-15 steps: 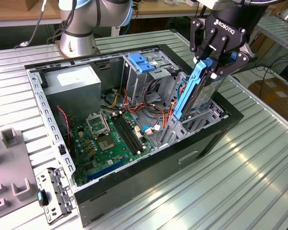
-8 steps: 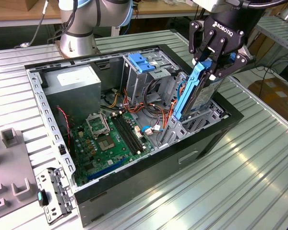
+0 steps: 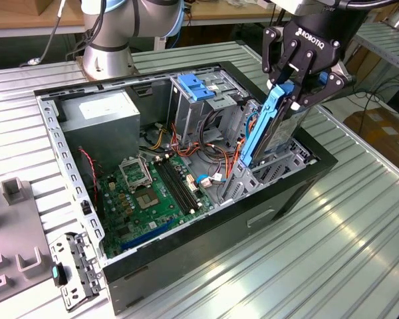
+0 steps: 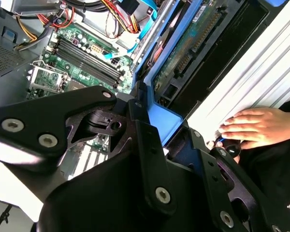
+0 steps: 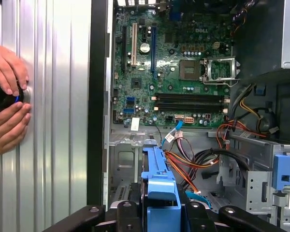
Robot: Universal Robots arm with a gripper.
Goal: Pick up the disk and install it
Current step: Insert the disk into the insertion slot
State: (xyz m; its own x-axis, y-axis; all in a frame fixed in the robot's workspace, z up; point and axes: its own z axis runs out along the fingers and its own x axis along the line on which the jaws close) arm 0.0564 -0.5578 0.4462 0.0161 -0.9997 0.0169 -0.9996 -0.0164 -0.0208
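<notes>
The disk is a grey slab with blue plastic rails, standing on edge and tilted. My black gripper is shut on its upper end. The disk's lower end sits in the metal drive bay at the exterior view's right side of the open computer case. In the second wrist view the disk's green circuit board and blue rail run away from the fingers. In the first wrist view the blue rail rises between the gripper's black links, above the bay floor.
Inside the case lie a green motherboard, orange and red cables, a grey power-supply box and a drive cage with a light-blue latch. A person's hands rest on the ribbed table beside the case. Grey fixtures stand at the exterior view's left.
</notes>
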